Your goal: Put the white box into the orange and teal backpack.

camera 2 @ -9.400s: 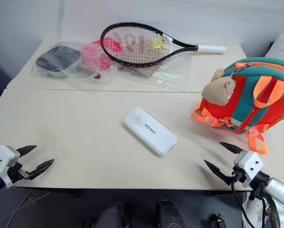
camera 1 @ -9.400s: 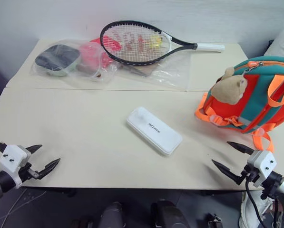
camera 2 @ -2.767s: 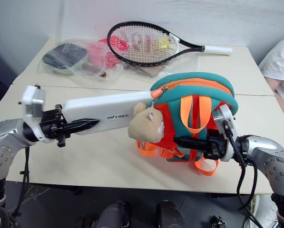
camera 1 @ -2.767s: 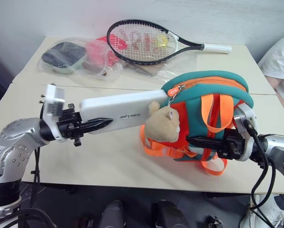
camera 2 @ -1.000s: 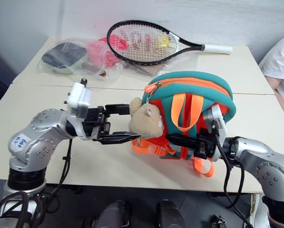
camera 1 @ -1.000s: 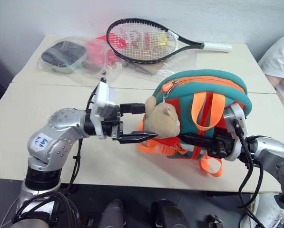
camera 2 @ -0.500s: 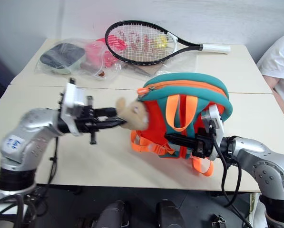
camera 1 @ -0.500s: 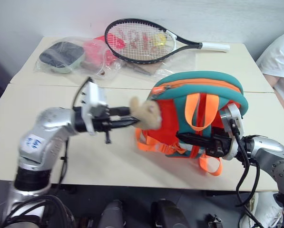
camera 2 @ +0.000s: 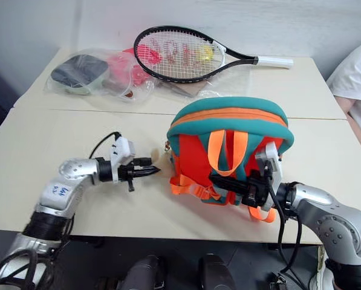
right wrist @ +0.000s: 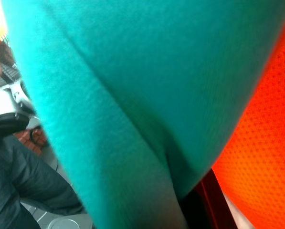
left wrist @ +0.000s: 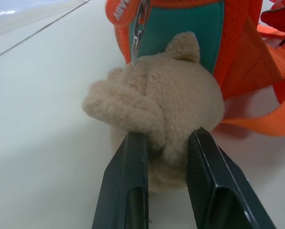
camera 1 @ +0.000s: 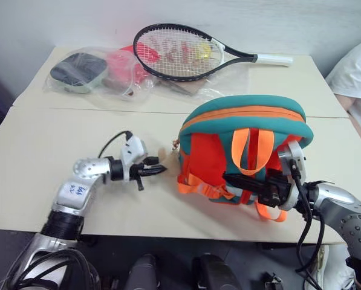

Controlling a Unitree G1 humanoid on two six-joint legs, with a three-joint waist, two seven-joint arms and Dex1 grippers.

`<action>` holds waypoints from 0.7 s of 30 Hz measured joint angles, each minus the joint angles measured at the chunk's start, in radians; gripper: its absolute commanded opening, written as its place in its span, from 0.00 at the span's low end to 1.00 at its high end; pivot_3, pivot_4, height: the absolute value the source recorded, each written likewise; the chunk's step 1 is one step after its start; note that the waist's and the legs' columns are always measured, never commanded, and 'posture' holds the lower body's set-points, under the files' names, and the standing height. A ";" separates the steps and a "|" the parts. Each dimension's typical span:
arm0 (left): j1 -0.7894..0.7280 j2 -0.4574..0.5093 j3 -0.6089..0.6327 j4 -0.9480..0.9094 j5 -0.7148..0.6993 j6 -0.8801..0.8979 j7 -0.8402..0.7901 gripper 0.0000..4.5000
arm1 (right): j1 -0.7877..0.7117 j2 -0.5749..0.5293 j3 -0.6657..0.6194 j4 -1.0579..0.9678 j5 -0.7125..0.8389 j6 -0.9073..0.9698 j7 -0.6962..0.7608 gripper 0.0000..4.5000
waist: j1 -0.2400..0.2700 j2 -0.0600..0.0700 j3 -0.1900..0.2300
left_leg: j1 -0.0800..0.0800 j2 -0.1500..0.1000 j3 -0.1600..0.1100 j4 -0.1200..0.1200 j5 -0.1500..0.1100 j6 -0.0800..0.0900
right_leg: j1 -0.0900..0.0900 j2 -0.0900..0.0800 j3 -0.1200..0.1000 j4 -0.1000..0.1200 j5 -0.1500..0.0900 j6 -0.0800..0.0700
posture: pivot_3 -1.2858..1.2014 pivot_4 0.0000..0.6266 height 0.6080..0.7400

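R gripper (camera 1: 231, 179) clamped tight on backpack (camera 1: 243, 115) front. L gripper (camera 1: 161, 170) nips plush animal (left wrist: 156, 109) at pack's left side. Pack upright between my 2 arms, R nearer. White box prob. inside.

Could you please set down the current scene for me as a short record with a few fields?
backpack: orange and teal backpack stands upright on the table
white box: cannot be seen on the table
left claw: left claw pinched on the tan plush animal clipped to the backpack
right claw: right claw shut on the backpack's teal fabric
far side of table: tennis racket, bagged items
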 measured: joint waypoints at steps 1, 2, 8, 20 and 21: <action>0.003 -0.010 -0.001 -0.001 0.005 -0.003 0.009 0.16 | 0.001 0.005 0.000 -0.002 -0.006 -0.009 -0.003 0.00 | 0.004 0.000 0.000 | 0.000 0.000 0.000 0.000 0.000 0.000 | 0.000 0.000 0.000 0.000 0.000 0.000 | 0.52 0.24 1.00; 0.008 -0.020 0.001 -0.005 0.006 0.000 0.018 0.16 | 0.002 0.006 0.001 -0.003 -0.018 -0.018 -0.005 0.00 | 0.007 0.001 0.000 | 0.000 -0.001 0.000 0.001 0.000 0.000 | 0.001 -0.001 0.000 0.000 0.000 0.000 | 0.52 0.24 1.00; 0.097 0.042 0.085 -0.132 -0.096 0.145 -0.003 0.50 | 0.021 0.028 0.002 0.008 -0.167 -0.158 0.014 0.36 | 0.001 0.000 -0.001 | 0.000 -0.001 0.000 -0.001 0.000 0.000 | -0.001 -0.001 0.000 0.000 0.000 0.000 | 0.52 0.24 1.00; 0.518 0.316 0.479 -0.196 -0.187 0.047 -0.207 0.95 | 0.244 -0.216 -0.258 0.251 -0.441 -0.548 0.424 1.00 | -0.001 0.001 0.000 | 0.011 -0.001 0.000 -0.004 -0.005 0.007 | 0.014 -0.002 -0.001 -0.010 0.000 0.000 | 0.52 0.24 1.00; 0.556 0.318 0.502 -0.196 -0.175 0.010 -0.213 0.95 | 0.250 -0.222 -0.275 0.293 -0.454 -0.586 0.464 1.00 | -0.002 0.001 0.000 | 0.013 -0.001 0.000 -0.004 -0.006 0.007 | 0.016 -0.002 -0.001 -0.011 0.000 0.000 | 0.52 0.24 1.00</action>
